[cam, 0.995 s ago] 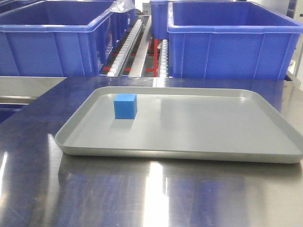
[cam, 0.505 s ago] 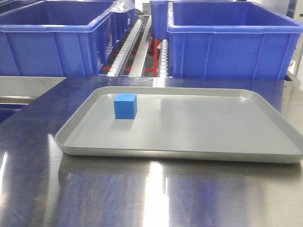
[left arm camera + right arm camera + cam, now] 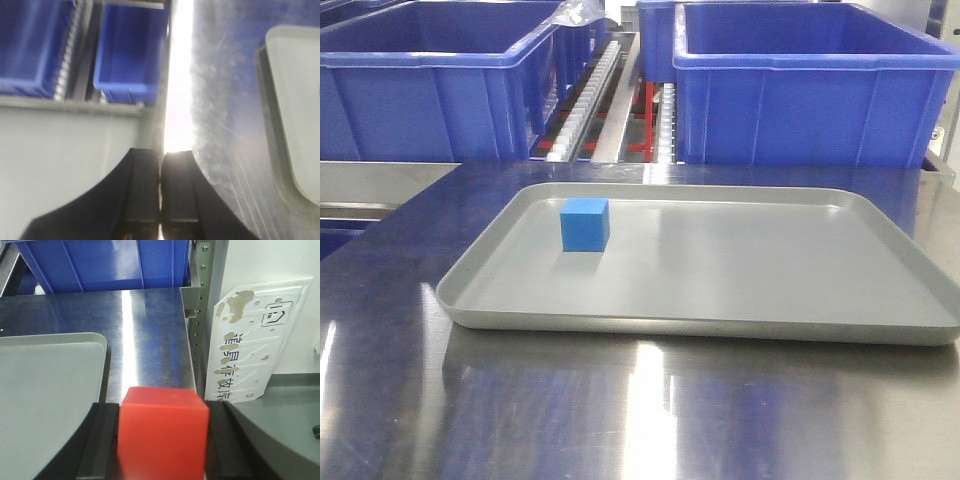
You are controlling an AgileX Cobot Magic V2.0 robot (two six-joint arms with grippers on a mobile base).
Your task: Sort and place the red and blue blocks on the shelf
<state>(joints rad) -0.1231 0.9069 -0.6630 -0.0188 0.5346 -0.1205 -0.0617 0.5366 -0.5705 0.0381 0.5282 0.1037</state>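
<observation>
Red block is clamped between the two dark fingers of the right pincer, gripped on opposite faces. It appears lifted clear of the steel bench, just past the right edge of the grey tray. Held that squarely, it looks ready to be carried to the shelf, whose white roller rails run back between the large blue bins.

The blue block rests flat in the left rear part of the tray, apart from the rim, and I judge it is waiting for its own pick. The left pincer is closed on nothing, its jaws pressed together. It hangs over the bench to the tray's left, moving and turning while the right arm holds still. Neither arm shows in the front view.
</observation>
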